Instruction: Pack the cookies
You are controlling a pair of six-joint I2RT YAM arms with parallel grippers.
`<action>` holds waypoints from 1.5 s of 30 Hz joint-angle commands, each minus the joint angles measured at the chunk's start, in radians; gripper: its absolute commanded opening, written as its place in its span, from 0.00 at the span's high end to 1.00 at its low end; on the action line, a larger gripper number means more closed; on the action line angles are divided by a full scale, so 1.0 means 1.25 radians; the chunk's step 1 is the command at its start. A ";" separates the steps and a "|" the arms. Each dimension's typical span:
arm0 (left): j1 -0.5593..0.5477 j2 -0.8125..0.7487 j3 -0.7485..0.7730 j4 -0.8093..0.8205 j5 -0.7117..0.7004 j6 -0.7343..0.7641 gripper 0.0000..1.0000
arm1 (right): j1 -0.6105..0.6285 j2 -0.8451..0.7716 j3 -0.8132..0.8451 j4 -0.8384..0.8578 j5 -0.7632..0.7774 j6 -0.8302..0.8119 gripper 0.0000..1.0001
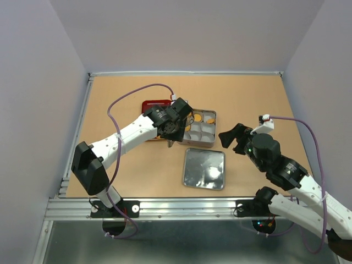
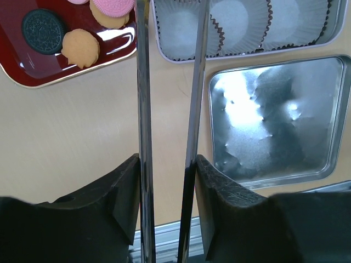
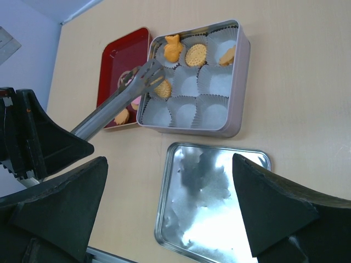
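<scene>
Top external view: square silver tin (image 1: 212, 142) lined with white paper cups, mid-table; orange cookies (image 1: 197, 117) sat in its far cups. Red rectangular tray (image 1: 149, 104) lay just beside its left wall; flat silver lid (image 1: 204, 168) lay near, on the arms' side. Over the tin's left edge hung the left gripper (image 1: 174, 125); the right gripper (image 1: 231, 137) hung apart, to the right.

Left wrist view: fingers (image 2: 122, 192) stood narrow, pressing the two blades of long metal tongs (image 2: 143, 109). Dark, orange and pink cookies lay on the tray.

Right wrist view: tong tips met an orange cookie at a left-column cup; gripped or released, could not be told. Own fingers stood wide, empty.

Judgement: placing step, under half the cups filled. Next called for dropping the cookie, lifting the tips over the tin wall, then returning to the tray. Neither lid nor right arm obstructed.
</scene>
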 commanded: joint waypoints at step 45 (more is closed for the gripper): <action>0.078 -0.146 -0.113 -0.032 -0.052 -0.002 0.48 | -0.002 0.008 -0.016 0.008 0.006 0.009 0.00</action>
